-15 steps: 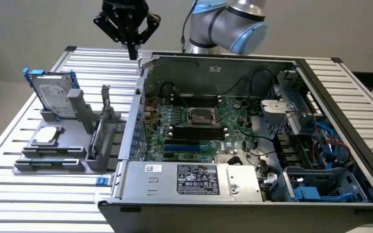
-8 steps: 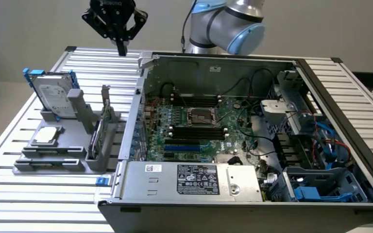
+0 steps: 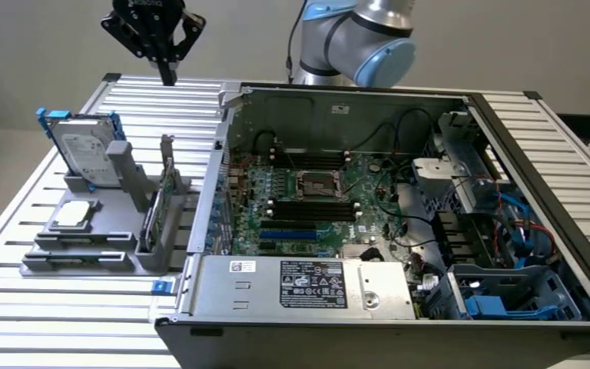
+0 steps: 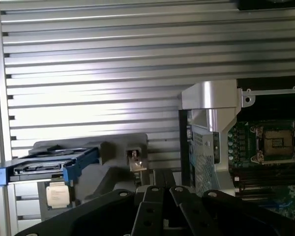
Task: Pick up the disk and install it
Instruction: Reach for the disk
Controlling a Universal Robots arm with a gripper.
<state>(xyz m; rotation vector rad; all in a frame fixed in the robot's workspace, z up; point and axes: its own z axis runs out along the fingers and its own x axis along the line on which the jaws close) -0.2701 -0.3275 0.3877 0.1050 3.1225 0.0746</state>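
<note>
1. Hanging over the far edge of the slatted aluminium table (image 3: 49, 323), the gripper (image 3: 166, 75) is pointing straight down with its fingers clenched together on nothing
2. The disk (image 3: 85, 150) is standing on end in the grey fixture (image 3: 80, 246) near the exterior view's left, well apart from the gripper and below it
3. Its long axis is running upward and leaning slightly, with the blue side rails (image 3: 43, 123) lining the long edges and poking up at the top corners
4. Its white-labelled flat face is turning toward the exterior camera; in the wrist view the disk is showing edge-on, as a thin slab between the blue rails
5. A processor chip (image 3: 74, 215) is lying flat on the fixture just in front of the disk, and a green circuit card (image 3: 157, 207) is standing on edge beside it
6. The open computer case (image 3: 377, 100) is sitting on the exterior view's right of the fixture, exposing its motherboard (image 3: 316, 204)
</note>
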